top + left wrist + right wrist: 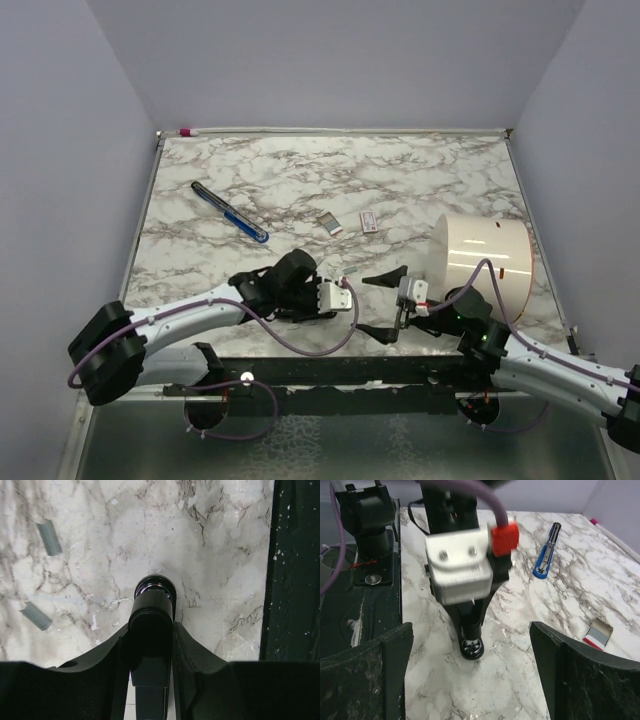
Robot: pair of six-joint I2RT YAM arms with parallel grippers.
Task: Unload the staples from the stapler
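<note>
Left gripper (151,630) pinches the stapler (151,607) — upright between both fingers (192,652).

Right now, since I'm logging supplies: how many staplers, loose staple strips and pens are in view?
Stapler: 1
Staple strips: 2
Pen: 1
Total: 4

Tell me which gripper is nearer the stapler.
Left. The left gripper is clamped on the stapler, which points down. The right gripper is open and faces it from the right, not touching.
</note>
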